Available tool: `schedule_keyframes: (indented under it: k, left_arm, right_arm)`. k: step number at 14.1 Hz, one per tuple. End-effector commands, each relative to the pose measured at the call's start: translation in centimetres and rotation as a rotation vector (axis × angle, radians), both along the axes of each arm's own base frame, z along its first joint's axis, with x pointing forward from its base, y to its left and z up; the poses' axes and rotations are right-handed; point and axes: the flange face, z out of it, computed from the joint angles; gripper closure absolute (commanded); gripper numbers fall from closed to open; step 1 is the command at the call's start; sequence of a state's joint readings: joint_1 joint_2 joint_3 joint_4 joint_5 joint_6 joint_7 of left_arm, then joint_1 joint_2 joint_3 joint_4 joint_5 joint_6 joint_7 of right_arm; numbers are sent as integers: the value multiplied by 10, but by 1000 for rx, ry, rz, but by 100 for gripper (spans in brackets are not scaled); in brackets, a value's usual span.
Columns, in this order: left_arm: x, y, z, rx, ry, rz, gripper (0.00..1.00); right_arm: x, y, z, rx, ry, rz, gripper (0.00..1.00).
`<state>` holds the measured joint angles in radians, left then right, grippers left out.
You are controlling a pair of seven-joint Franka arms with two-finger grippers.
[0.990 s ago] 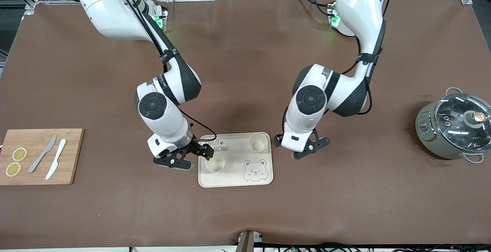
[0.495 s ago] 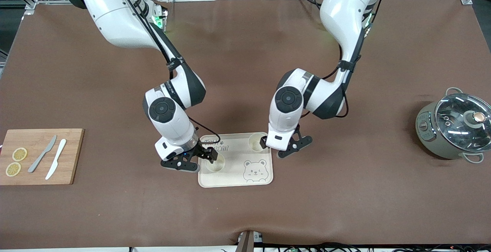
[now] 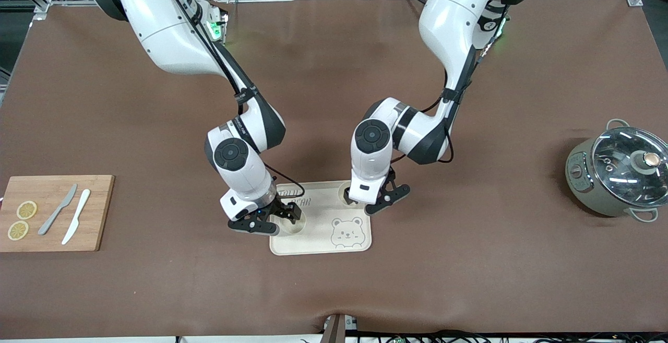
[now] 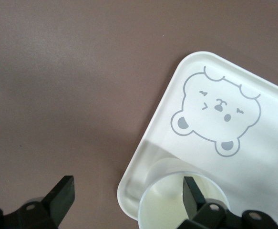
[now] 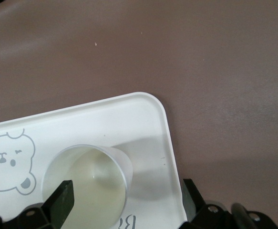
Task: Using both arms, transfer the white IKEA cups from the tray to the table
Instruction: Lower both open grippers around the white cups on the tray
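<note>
Two white IKEA cups stand upright on the cream bear tray (image 3: 323,212). One cup (image 3: 294,227) is at the tray's right-arm end. The other (image 3: 344,191) is in the corner farther from the camera, toward the left arm's end. My right gripper (image 3: 271,219) is open low over the first cup (image 5: 88,186). One finger (image 5: 62,198) is over the cup's inside and the other is off the tray's edge. My left gripper (image 3: 371,201) is open over the second cup (image 4: 167,205). One finger (image 4: 193,191) is inside the rim and the other is over the table.
A wooden cutting board (image 3: 52,233) with lemon slices (image 3: 26,210) and two knives (image 3: 58,209) lies at the right arm's end. A grey pot with a glass lid (image 3: 618,173) stands at the left arm's end. The tray's bear drawing (image 3: 347,231) is uncovered.
Both arms have swung in toward the tray. The left gripper moved from the table beside the tray onto its cup. The right gripper shifted further over its cup. Both cups stayed put.
</note>
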<state>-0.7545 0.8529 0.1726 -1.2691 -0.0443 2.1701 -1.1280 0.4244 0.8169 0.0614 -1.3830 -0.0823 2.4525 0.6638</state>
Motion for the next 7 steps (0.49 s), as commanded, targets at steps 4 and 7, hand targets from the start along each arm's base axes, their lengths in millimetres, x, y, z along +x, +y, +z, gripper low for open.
schedule_keyframes:
  k: [4,7]
  left_arm:
    - [-11,-22,-16,32,-25,17,0]
    - [-13,-23,-17,31,-25,37,37]
  right_arm:
    - [3,4,-17,-18,-19,-3,0]
    - [1,5,-25,-31,-22,-5,0]
